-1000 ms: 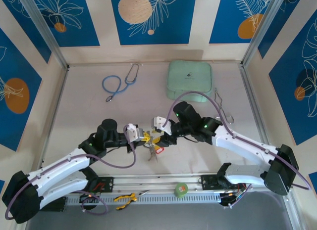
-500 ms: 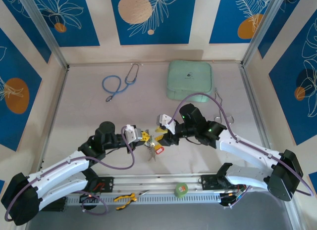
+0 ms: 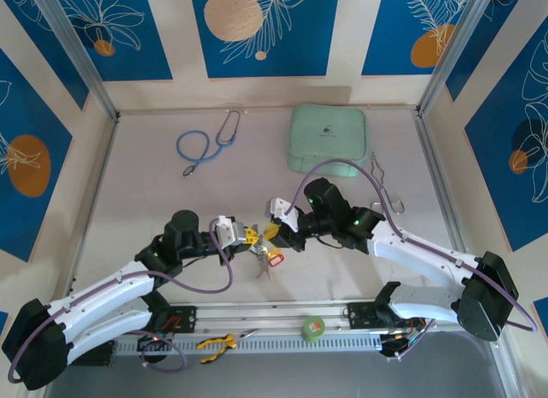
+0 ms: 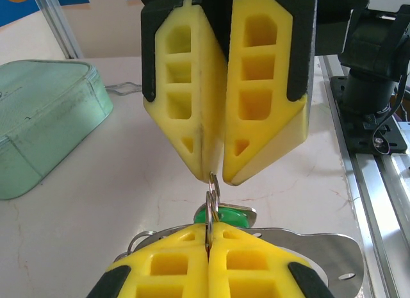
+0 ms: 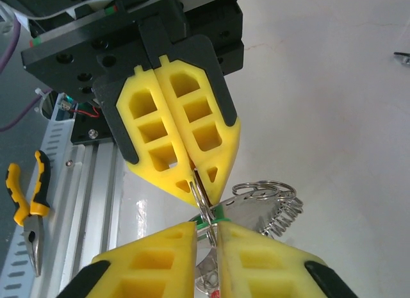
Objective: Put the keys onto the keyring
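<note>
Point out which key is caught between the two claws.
The green-headed key, its ring pinched in the left claw as the right claw closes on it. The red-tagged key lies outside both, nearer the arm bases.

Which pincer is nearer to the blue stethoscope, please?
Left. The left pincer lies toward the arm bases and slightly right of the stethoscope; the right pincer meets it tip to tip, further right again.

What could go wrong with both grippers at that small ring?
1. The left gripper pinches and the right gripper is closing on the same thin metal ring tip to tip; any uneven pull could bend it or tear it free.
2. The green key head sits right at the tips and may snag there.
</note>
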{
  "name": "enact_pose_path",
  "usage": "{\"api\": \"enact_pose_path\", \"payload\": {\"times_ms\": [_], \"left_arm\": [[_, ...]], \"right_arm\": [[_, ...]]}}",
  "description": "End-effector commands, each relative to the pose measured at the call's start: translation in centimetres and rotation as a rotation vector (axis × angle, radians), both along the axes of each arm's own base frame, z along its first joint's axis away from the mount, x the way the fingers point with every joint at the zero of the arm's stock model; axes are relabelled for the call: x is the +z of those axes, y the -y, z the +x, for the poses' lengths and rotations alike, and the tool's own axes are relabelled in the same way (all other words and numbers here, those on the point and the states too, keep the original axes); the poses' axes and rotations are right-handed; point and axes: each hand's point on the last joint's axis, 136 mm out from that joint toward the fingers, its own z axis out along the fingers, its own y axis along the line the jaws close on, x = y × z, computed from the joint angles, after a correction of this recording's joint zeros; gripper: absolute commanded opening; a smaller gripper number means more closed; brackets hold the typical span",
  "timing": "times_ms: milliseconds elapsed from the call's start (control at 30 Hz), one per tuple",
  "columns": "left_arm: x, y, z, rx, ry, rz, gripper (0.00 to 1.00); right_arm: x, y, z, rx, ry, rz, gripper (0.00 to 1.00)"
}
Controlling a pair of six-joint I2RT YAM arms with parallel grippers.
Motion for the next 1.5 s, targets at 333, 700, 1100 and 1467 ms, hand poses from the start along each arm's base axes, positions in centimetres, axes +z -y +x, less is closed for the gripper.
{"api": "enact_pose_path", "payload": {"times_ms": [333, 700, 1100, 1467], "left_arm": [[1.5, 0.4, -0.8, -0.050, 0.040, -0.052, 0.00], [2.0, 0.7, -1.1, -0.077, 0.057, -0.073, 0.00], [2.0, 0.8, -1.3, -0.090, 0.045, -0.085, 0.00], [2.3, 0.9, -1.5, -0.102, 0.044, -0.100, 0.00]], "right_arm": [[-0.1, 0.1, -0.1, 0.020, 0.001, -0.023, 0.00], [-0.2, -0.3, -0.1, 0.014, -0.055, -0.032, 0.06], [0.4, -0.6, -0.9, 0.074, -0.003, 0.059, 0.32], [0.1, -1.4, -0.9, 0.098, -0.001, 0.065, 0.14]]}}
